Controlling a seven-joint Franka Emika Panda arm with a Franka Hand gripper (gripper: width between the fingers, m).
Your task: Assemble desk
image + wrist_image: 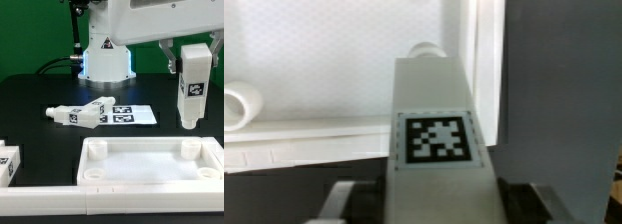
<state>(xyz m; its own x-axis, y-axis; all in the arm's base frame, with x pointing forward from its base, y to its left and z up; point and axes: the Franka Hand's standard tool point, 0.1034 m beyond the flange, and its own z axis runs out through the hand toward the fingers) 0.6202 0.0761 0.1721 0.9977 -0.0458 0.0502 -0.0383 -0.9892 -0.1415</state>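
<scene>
The white desk tabletop [150, 165] lies near the front, rim up, with round corner sockets. My gripper [190, 62] is shut on a white square leg [190, 95] with a black-and-white tag. It holds the leg upright above the tabletop's far corner on the exterior view's right. In the wrist view the leg [438, 120] runs out from between my fingers [345, 200] toward the tabletop [331, 60]. A socket [239, 105] shows to one side. Two more legs [80, 113] lie on the table behind the tabletop. Another leg [8, 163] lies at the exterior view's left edge.
The marker board [130, 114] lies flat behind the tabletop, next to the two loose legs. The arm's base [105, 60] stands at the back. A long white rail [40, 203] runs along the front left.
</scene>
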